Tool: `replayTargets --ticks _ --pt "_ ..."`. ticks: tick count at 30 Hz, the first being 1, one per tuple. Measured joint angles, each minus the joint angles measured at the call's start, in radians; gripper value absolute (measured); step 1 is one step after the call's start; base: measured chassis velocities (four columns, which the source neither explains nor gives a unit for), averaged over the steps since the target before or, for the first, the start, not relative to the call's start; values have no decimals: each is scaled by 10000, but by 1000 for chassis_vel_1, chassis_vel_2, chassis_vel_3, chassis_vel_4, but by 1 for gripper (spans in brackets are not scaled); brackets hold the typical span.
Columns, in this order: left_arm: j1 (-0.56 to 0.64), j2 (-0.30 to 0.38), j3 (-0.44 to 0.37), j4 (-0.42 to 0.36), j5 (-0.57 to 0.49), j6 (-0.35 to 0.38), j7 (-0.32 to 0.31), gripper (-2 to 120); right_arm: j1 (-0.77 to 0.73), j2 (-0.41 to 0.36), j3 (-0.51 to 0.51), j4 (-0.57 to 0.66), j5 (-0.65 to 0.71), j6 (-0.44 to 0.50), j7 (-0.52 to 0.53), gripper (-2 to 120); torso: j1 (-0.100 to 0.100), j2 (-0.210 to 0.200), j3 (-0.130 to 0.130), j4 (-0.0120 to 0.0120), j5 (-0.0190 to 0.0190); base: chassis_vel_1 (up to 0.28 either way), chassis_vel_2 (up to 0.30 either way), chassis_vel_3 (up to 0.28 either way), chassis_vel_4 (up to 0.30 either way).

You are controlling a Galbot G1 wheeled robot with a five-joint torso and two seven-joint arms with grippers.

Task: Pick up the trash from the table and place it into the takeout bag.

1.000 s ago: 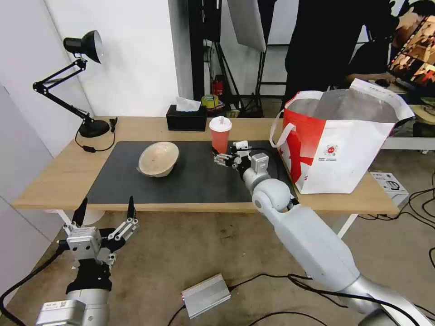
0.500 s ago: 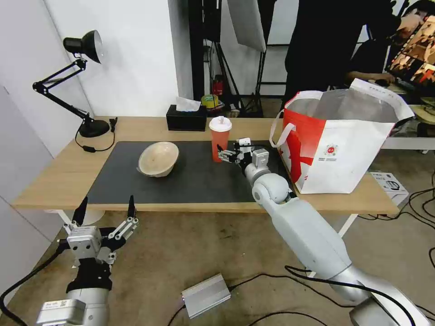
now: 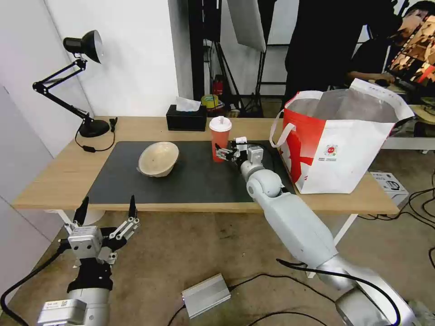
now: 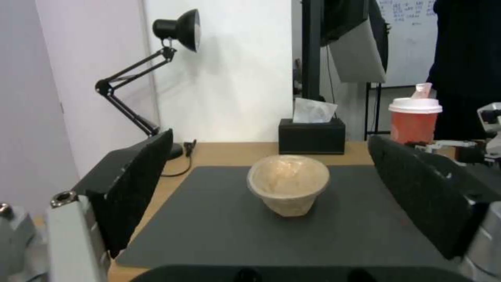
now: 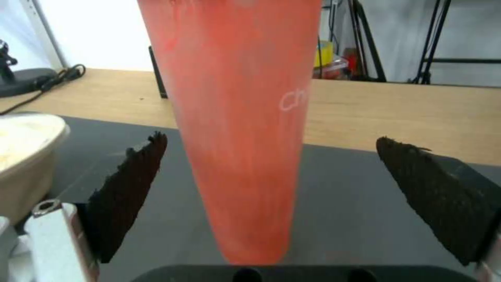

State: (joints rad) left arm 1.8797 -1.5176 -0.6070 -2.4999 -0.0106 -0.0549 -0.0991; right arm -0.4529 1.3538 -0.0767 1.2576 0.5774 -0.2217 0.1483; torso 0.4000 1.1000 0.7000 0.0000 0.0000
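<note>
The tall red white-lidded cup stands upright on the dark grey mat of the table. My right gripper is open at the cup's lower part. In the right wrist view the cup stands between the two spread fingers, with a gap on each side. The shallow beige bowl stands upright on the mat to the cup's left. The takeout bag stands open at the table's right end. My left gripper is held open in front of the table's front edge, above the height of the top, facing the bowl.
A black tissue box sits behind the cup near the table's far edge. A black desk lamp stands at the far left corner. On the floor lie a silver box and loose cables.
My right gripper has reached farther in toward the red cup, so its open fingers now flank the cup's lower part. The left arm, bowl and bag have not moved.
</note>
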Motion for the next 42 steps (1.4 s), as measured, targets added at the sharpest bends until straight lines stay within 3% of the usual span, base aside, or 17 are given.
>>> replayTargets --ticks 38,42 --pt "17 -26 -26 0 52 -25 5 100 1201 1541 782 -2590 -348 209 -468 100 0 -1 0 0 0 0 0 0 0" --pt "-4 -18 -20 0 49 -26 6 100 1240 1639 866 -2721 -305 312 -473 96 0 0 0 1 0 0 0 0 0"
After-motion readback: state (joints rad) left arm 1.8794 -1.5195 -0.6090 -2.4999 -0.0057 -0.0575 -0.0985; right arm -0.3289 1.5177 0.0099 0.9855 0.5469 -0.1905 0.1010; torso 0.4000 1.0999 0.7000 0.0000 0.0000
